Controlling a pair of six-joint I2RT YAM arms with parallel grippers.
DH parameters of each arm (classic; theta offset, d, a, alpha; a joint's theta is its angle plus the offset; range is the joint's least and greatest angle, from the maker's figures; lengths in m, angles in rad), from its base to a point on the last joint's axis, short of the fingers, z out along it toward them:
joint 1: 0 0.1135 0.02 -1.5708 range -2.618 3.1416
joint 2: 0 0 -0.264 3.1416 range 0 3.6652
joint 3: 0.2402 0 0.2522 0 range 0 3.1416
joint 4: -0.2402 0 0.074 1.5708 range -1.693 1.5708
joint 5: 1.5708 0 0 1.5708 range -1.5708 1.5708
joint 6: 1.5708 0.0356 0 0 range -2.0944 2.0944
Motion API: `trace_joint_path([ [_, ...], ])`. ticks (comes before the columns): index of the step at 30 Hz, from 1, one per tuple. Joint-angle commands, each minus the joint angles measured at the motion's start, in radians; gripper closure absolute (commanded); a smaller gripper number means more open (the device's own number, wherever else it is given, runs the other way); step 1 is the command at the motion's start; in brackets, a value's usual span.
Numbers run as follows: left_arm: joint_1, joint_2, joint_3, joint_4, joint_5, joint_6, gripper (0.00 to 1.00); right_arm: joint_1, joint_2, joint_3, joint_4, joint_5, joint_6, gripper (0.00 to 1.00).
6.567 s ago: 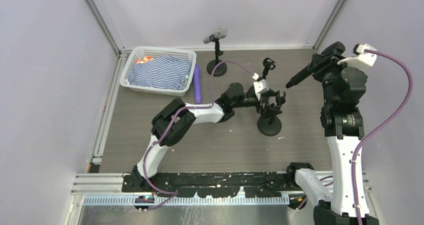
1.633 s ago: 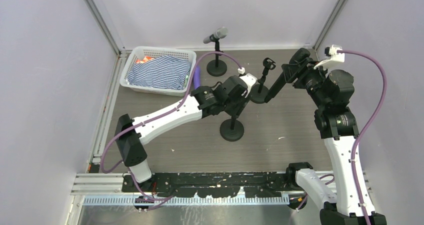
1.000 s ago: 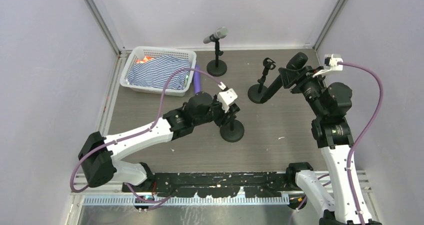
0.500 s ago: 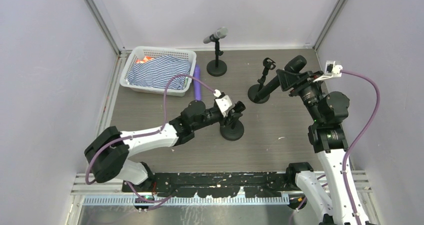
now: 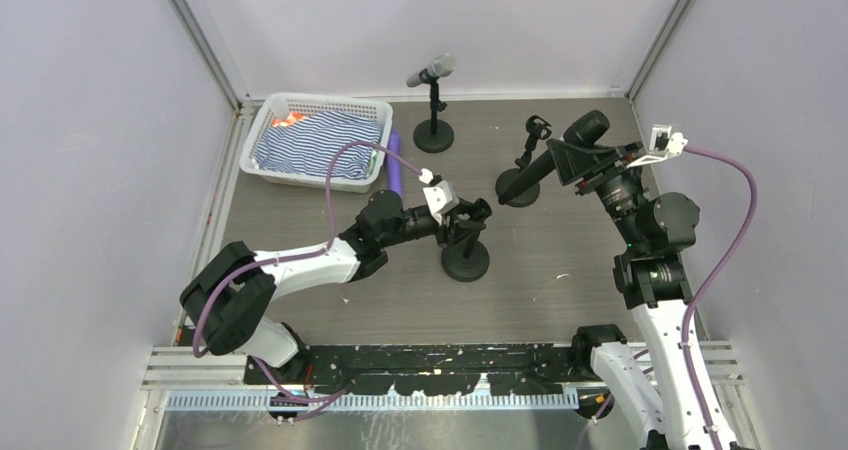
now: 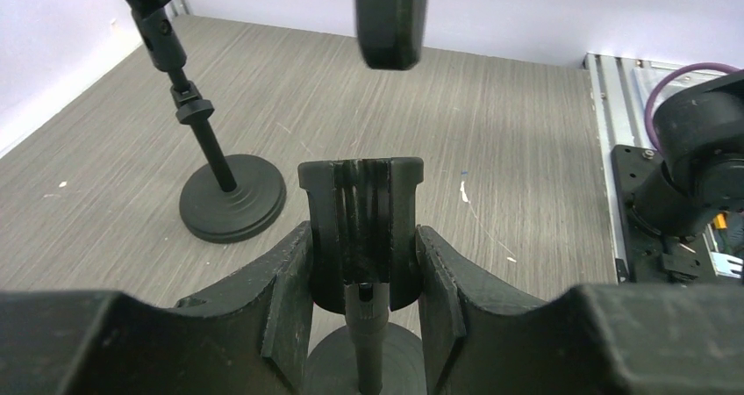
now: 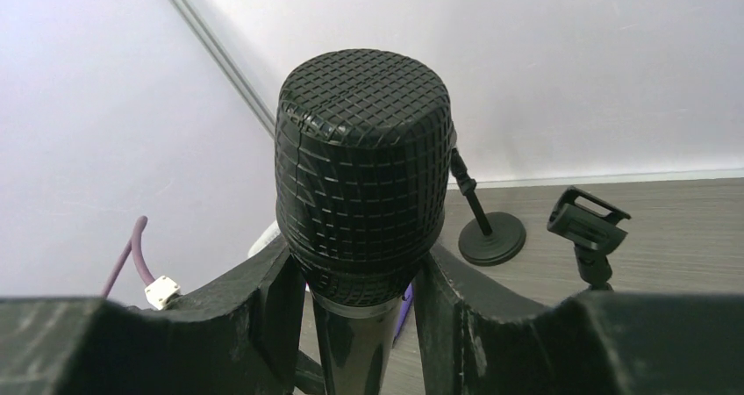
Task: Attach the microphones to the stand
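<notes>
My left gripper (image 5: 470, 217) is shut on the black clip (image 6: 361, 224) atop the near stand (image 5: 466, 262); its pole runs down between the fingers (image 6: 289, 298). Held in my shut right gripper (image 5: 563, 160) is a black microphone (image 7: 364, 158), grille toward the wrist camera. Its tail end (image 6: 392, 17) hangs above and beyond the held clip, apart from it. A second stand (image 5: 517, 187) with an empty clip (image 5: 538, 127) stands just behind, also in the left wrist view (image 6: 230, 206). At the back, a third stand (image 5: 433, 135) carries a grey microphone (image 5: 431, 70).
A white basket (image 5: 330, 99) with striped cloth sits at the back left, a purple cylinder (image 5: 394, 165) lying beside it. Walls with metal corner rails close in the table on the left, back and right. The arm bases stand along the near edge.
The left arm has folded back toward its base and its gripper has closed on the clip. The right wrist has come lower and tilted the microphone, its tail swinging toward the held clip.
</notes>
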Motion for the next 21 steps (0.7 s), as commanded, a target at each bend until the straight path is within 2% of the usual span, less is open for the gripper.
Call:
trace_joint_path([
  [1,0.011,-0.012,0.008,0.089,0.083,-0.009,1.0,0.036,0.043,0.009,0.137,-0.019,0.013,0.99],
  [9,0.017,-0.015,0.001,0.086,0.085,-0.008,1.0,0.165,0.097,0.026,0.132,0.062,-0.068,0.99],
  [21,0.025,-0.011,-0.004,0.091,0.085,-0.011,1.0,0.256,0.075,-0.03,0.073,0.128,-0.112,0.99],
])
